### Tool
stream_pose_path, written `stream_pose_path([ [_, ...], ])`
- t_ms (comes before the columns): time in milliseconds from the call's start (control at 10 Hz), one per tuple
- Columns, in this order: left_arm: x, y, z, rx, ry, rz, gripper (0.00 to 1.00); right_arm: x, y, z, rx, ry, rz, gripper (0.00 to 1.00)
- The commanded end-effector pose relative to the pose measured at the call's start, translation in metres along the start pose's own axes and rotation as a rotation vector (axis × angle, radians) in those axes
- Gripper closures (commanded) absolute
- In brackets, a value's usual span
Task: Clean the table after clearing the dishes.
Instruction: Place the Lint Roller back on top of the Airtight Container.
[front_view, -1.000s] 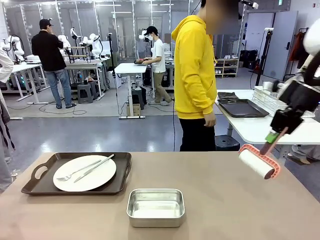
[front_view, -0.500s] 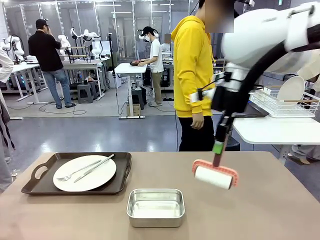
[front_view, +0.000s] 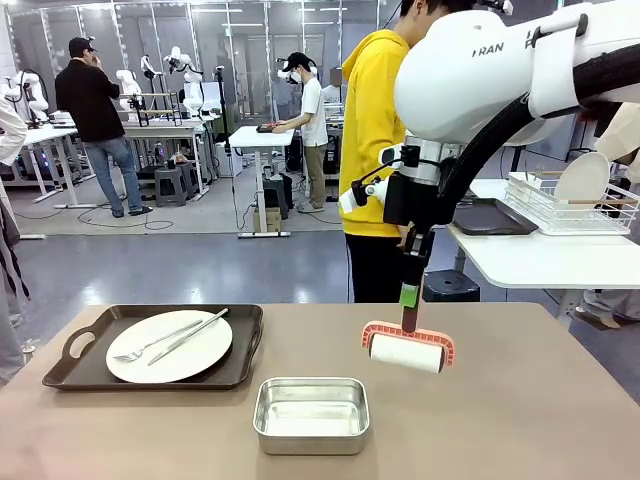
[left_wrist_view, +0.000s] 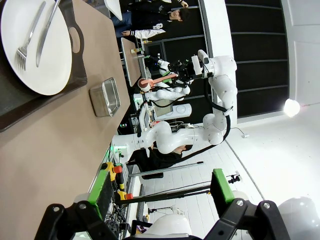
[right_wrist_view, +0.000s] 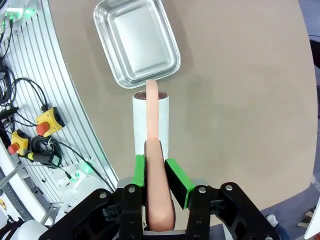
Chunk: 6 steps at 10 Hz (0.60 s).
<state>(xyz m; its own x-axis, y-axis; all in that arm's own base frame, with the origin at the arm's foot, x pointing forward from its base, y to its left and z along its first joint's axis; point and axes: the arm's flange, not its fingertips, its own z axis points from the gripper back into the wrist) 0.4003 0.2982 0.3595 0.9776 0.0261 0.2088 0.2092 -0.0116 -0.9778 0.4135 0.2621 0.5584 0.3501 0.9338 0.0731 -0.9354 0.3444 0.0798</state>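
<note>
On the left of the brown table (front_view: 540, 420) lies a dark tray (front_view: 80, 372) holding a white plate (front_view: 168, 346) with a fork and knife. My right gripper (front_view: 409, 296) is shut on the pink handle of a lint roller (front_view: 407, 350), which hangs low over the table's middle, just beyond a steel pan (front_view: 311, 413). The right wrist view shows the green pads (right_wrist_view: 175, 181) clamping the handle, the white roller (right_wrist_view: 150, 120) and the pan (right_wrist_view: 136, 42) past it. My left gripper (left_wrist_view: 162, 187) is open and holds nothing; its view shows the plate (left_wrist_view: 35, 47) and pan (left_wrist_view: 106, 96) far off.
A person in a yellow hoodie (front_view: 380, 150) stands at the table's far edge, right behind the right arm. To the right stands a white table (front_view: 540, 262) with a dish rack (front_view: 570, 200), a plate and a dark tray (front_view: 488, 217). Bare tabletop lies right of the pan.
My right arm has swung the roller from the table's right edge leftward to the middle, near the pan. The tray, plate and pan have not moved.
</note>
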Motion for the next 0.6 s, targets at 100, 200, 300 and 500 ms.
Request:
stream_pose_path([
  [100,-0.0023,-0.0018,0.0017,0.004,-0.006,0.0,0.0,0.0038,0.006,-0.0045,0.007,0.014,0.012,0.77],
  [200,-0.0023,-0.0018,0.0017,0.004,-0.006,0.0,0.0,0.0038,0.006,-0.0045,0.007,0.014,0.012,0.77],
  [300,-0.0023,-0.0018,0.0017,0.004,-0.006,0.0,0.0,0.0038,0.006,-0.0045,0.007,0.014,0.012,0.77],
  [500,-0.0023,-0.0018,0.0017,0.004,-0.006,0.0,0.0,0.0035,0.0027,-0.0055,0.009,0.011,0.009,0.77],
])
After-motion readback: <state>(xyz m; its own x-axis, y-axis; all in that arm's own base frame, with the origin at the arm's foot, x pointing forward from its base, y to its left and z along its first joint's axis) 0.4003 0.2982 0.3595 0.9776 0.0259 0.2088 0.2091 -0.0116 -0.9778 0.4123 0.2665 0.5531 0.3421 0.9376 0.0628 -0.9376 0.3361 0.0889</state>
